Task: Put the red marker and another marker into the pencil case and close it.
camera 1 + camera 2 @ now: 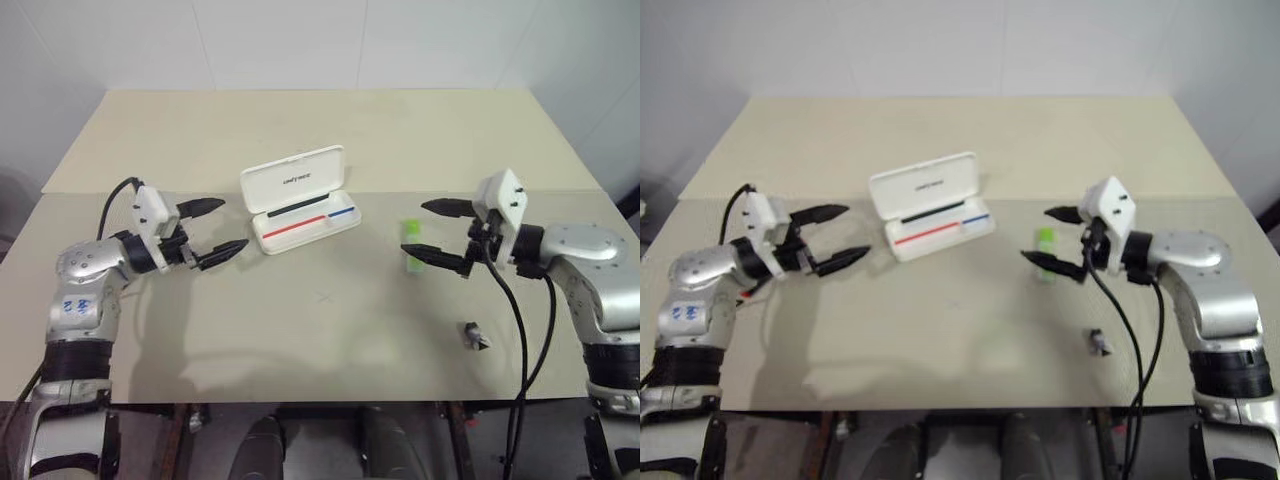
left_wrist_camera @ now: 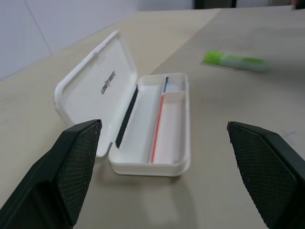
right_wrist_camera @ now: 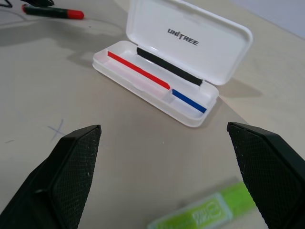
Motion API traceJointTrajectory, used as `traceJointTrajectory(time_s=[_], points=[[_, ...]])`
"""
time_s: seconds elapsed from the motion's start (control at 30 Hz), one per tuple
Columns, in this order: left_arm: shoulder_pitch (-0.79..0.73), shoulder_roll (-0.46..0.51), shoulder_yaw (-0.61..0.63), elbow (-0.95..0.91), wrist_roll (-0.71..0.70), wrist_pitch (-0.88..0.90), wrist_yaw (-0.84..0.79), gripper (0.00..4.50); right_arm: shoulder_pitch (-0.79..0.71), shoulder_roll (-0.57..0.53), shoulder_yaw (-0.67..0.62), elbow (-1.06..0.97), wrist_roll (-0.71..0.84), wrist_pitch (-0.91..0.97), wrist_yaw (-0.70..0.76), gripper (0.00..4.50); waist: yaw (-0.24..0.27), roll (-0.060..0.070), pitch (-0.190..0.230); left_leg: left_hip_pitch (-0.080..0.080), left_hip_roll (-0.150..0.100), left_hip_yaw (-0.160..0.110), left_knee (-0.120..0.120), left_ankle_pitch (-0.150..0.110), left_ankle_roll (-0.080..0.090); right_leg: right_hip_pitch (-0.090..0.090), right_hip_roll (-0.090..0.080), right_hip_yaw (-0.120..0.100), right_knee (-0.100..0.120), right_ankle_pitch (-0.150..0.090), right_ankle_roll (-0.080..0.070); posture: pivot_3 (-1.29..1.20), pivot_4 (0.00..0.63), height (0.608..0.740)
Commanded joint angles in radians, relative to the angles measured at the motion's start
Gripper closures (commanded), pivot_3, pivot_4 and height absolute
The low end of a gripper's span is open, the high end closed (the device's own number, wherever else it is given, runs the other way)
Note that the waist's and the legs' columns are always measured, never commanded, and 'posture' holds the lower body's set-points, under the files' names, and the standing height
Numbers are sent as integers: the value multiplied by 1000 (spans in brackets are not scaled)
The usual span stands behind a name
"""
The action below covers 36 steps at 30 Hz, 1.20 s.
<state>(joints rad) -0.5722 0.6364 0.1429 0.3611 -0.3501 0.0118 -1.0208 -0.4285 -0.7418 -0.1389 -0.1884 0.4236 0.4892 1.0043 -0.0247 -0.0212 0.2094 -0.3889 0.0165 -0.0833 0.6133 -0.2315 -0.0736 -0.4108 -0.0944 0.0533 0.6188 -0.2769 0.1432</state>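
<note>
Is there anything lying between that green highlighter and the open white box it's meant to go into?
Nothing visible: only bare table separates the green highlighter from the open pencil case, and the open right gripper is beside the highlighter.

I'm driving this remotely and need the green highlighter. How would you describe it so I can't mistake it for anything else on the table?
Start from the open white pencil case in the middle of the beige table, then look toward the robot's right. The light-green highlighter lies flat there, by the right gripper, whose fingers stand open. It is chunky and bright green, unlike the small dark grey object lying nearer the robot.
</note>
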Motion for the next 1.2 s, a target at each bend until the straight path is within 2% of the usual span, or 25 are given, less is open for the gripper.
traceJointTrajectory(time_s=[0.03, 0.2, 0.43, 0.83, 1.2], points=[[-69, -30, -24, 91, 38, -57, 5, 0, 90, -1, -93, -132, 70, 9, -34, 16, 0, 0, 0, 0, 0, 0, 0, 0, 0, 0, 0, 0, 0, 0, 0, 0, 150, 740], [-168, -93, -54, 276, 78, -105, -4, 0, 249, -1, -137, -269, 121, 32, -67, 16, -5, -1, 0, 0, -1, 0, 0, 0, 1, 1, 0, 1, -2, 1, 2, 0, 150, 740], [-232, -141, -116, 379, 106, -64, -97, 0, 286, 15, -133, -332, 141, 62, -165, 16, -2, -4, 1, 1, 0, 3, 0, 0, 1, 1, 0, 3, -3, 1, 2, 0, 150, 740], [-362, -160, -172, 598, 207, -103, -159, 0, 357, 3, -172, -377, 161, 63, -232, 16, -1, -4, 1, -2, -1, 4, 0, -1, 3, 1, 0, 4, -9, 3, 5, 0, 150, 740], [-413, -168, -212, 677, 287, -86, -201, 0, 366, 1, -172, -380, 163, 59, -267, 16, 0, -5, 1, -2, -1, 4, 0, -2, 4, 1, 0, 4, -9, 3, 5, 0, 150, 740]])
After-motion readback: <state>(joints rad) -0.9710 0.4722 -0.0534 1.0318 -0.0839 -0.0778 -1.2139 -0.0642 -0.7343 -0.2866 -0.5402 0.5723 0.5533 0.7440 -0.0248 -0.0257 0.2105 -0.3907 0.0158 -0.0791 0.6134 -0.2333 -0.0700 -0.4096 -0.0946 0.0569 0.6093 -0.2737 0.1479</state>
